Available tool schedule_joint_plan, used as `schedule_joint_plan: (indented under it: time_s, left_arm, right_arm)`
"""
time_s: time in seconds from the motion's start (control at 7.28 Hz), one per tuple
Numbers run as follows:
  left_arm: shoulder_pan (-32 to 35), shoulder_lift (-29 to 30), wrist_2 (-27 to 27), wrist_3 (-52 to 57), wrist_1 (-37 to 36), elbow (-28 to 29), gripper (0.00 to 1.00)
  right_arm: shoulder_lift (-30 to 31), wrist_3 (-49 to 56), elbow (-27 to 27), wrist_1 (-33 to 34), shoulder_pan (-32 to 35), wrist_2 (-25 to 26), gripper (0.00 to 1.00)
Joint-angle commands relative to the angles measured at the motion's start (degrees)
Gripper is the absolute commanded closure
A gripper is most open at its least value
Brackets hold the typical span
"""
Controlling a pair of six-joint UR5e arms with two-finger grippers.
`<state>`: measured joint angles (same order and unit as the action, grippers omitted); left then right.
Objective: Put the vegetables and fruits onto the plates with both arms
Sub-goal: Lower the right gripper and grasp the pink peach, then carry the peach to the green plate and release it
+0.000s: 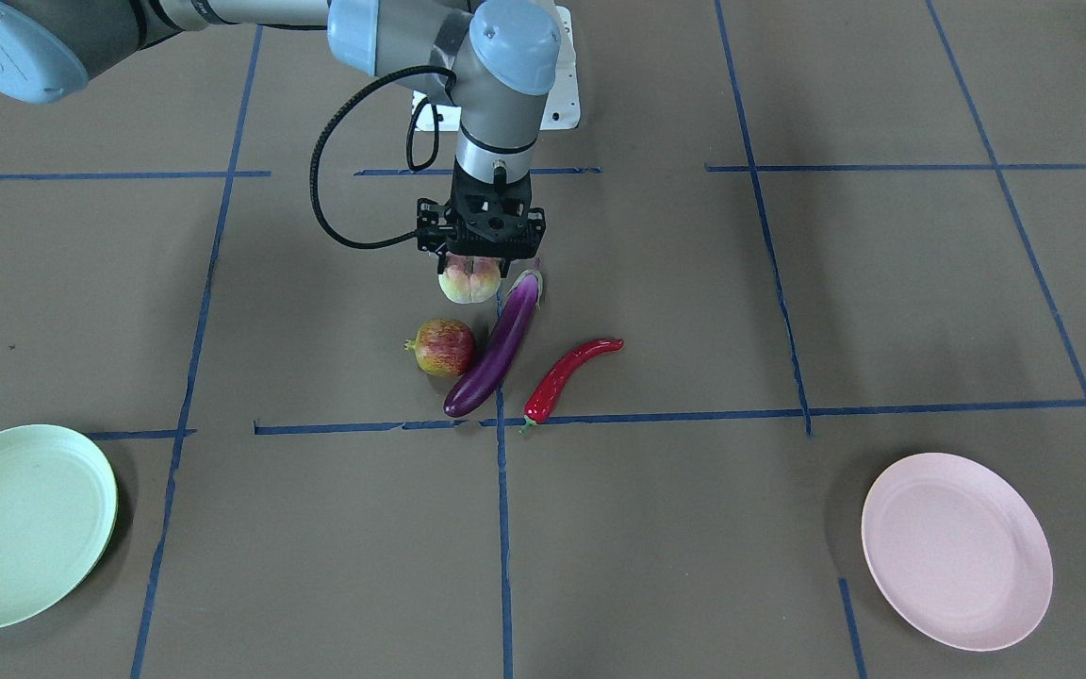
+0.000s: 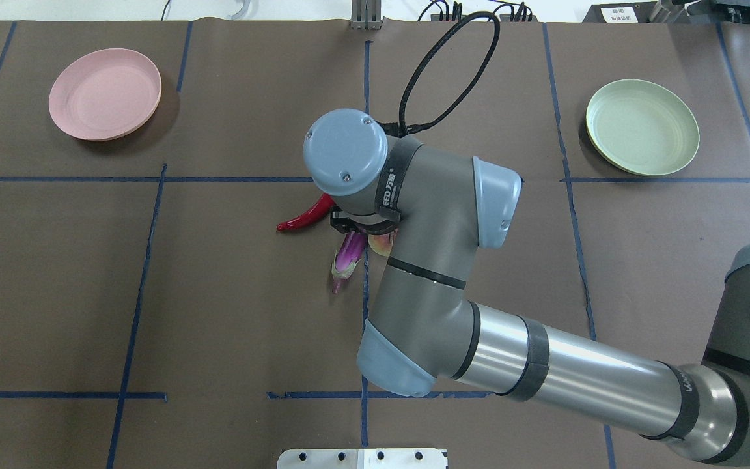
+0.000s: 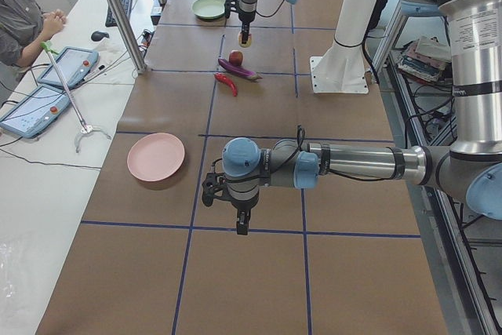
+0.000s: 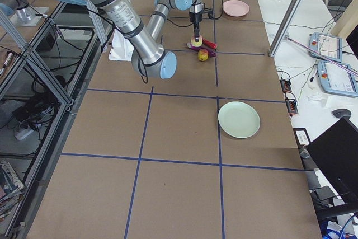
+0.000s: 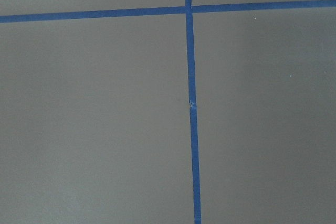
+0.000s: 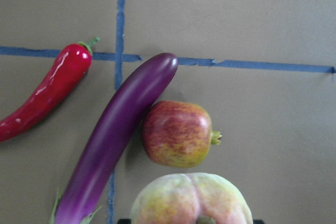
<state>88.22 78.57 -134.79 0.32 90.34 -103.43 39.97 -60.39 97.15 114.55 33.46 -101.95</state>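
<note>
Right gripper (image 1: 477,262) is clamped on the peach (image 1: 469,285), just beside the cap end of the eggplant (image 1: 498,347). The eggplant lies on the table, touching the red-yellow streaked fruit (image 1: 445,347). Chili (image 1: 567,374) is near its other side, not touching. Green plate (image 1: 24,523) and pink plate (image 1: 956,551) are well apart, at opposite ends. Left gripper (image 3: 241,227) hangs over the table near the pink plate; it's empty, but can't tell whether it's open or closed.

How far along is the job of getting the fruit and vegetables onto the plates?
Done: nothing, the pink plate and green plate are both empty. In hand: the right gripper is shut on the peach. To go: the eggplant, chili pepper and red-yellow fruit lie on the table, and the left gripper hangs over bare table.
</note>
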Motion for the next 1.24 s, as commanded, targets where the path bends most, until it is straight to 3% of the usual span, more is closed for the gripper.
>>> schedule_joint_plan:
  time_s: [0.0,0.41,0.69,1.1]
  left_arm:
    - [-0.42,3.5,0.22,0.12,1.92,-0.11,0.0]
    - [-0.94,9.13,-0.03,0.04,4.93,3.39,0.0]
    - [-1.39,9.68,-0.04,0.04,4.84,3.85,0.0]
    - [-1.48,9.59,-0.12,0.04,4.93,3.41,0.0]
  right_arm:
    - [5.44,15.4,0.67,-1.07,10.61,-7.09,0.94]
    - [17.74,34.85,-2.64,-15.98,23.89,-15.79,0.94]
    - [19.36,44.19,-11.76,-23.37,28.48,-16.43,0.94]
    - [21.38,50.18,-29.42,-44.36,32.8,-21.26,0.94]
